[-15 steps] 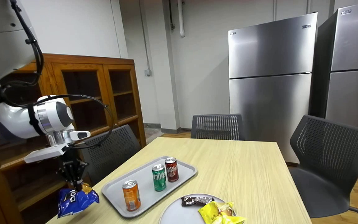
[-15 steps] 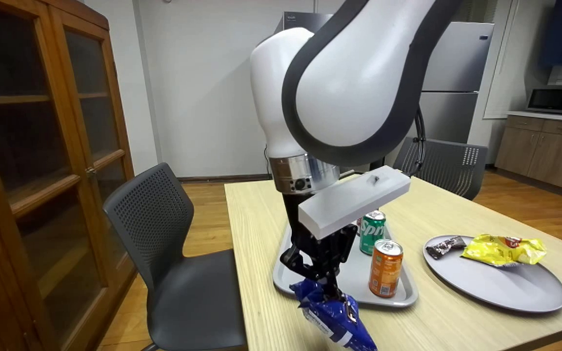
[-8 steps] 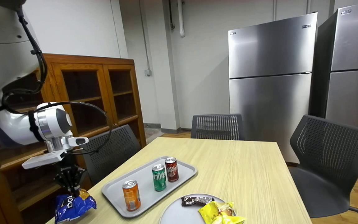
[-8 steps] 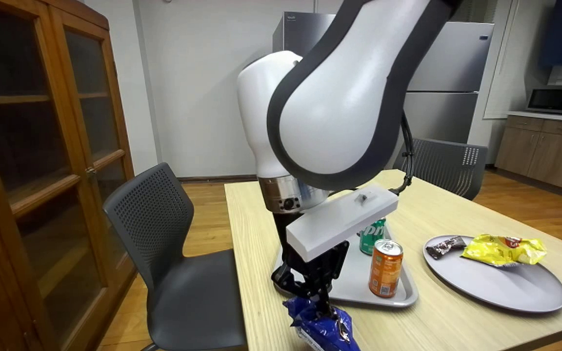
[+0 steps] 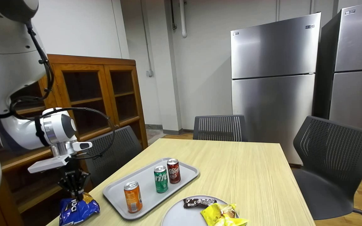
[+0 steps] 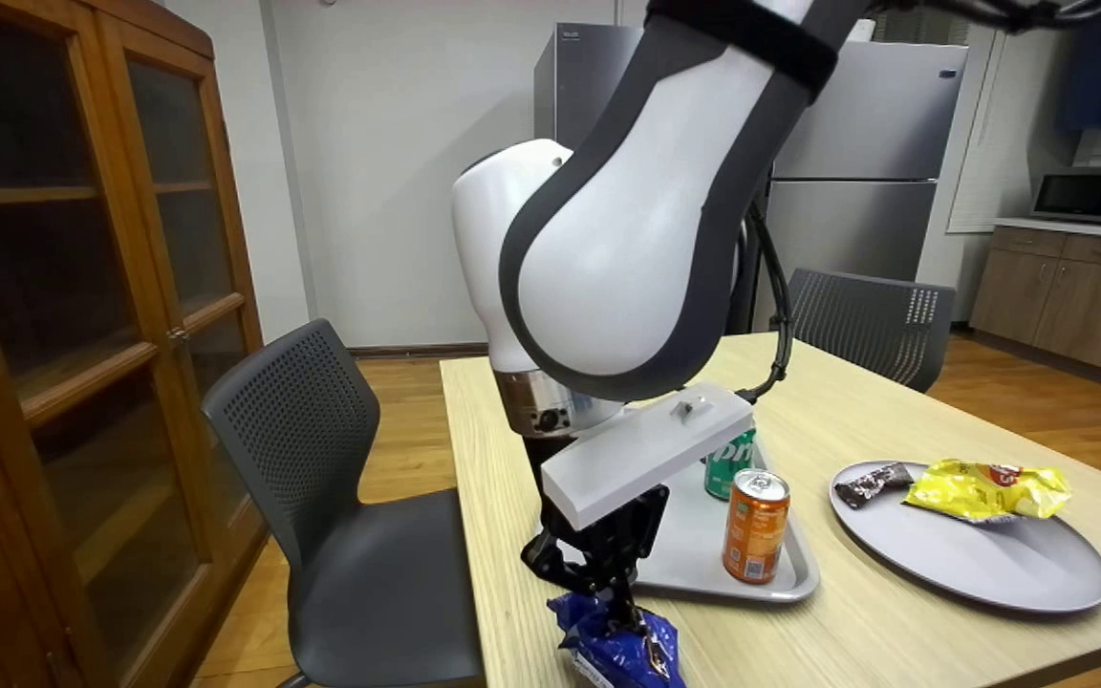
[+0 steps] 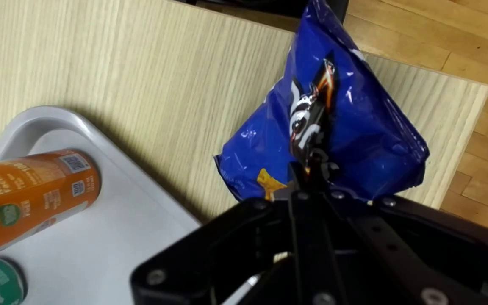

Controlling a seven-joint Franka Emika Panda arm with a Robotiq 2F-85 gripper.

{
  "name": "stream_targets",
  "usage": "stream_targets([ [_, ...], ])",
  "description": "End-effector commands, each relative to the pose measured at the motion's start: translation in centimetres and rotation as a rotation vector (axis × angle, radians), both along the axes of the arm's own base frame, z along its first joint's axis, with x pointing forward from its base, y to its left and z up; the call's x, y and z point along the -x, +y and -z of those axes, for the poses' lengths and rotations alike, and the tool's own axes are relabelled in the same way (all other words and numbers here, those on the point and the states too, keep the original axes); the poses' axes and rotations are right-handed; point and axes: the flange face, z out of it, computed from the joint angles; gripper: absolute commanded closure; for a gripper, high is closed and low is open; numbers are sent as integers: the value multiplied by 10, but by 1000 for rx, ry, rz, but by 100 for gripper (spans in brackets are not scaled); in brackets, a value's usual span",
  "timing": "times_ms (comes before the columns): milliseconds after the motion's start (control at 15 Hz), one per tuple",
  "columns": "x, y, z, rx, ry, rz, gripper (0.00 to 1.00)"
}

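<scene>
Gripper (image 5: 79, 197) pinched tight on a fold of blue chip bag (image 7: 356, 131), slack film presumably giving purchase; bag near table (image 7: 176, 84) corner, beside gray tray (image 5: 145, 179), contact unclear; orange soda can (image 5: 133, 197) upright inside, rim likely a guard

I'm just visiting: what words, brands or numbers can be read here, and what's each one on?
"DO", rest folded or hidden: blue bag
"rite", start out of sight: green can
"Dr Pepper": dark red can
"Nutrition Facts": orange can
"100": orange can
Too small or blurred: refrigerator badges, print on the dark wrapper, most of the logo on the yellow packet, the cans' finer print.
</scene>
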Motion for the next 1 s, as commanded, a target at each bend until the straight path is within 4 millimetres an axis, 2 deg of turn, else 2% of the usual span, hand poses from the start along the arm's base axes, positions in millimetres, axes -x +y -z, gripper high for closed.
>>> stream_targets([
  [0,-8,7,0,1,-10,42,73],
  [67,-10,6,0,2,-12,50,68],
  [267,-14,3,-4,1,-12,63,45],
  [667,-15,-15,-29,-23,19,70,1],
  [933,-20,-25,-63,-92,8,122,0],
])
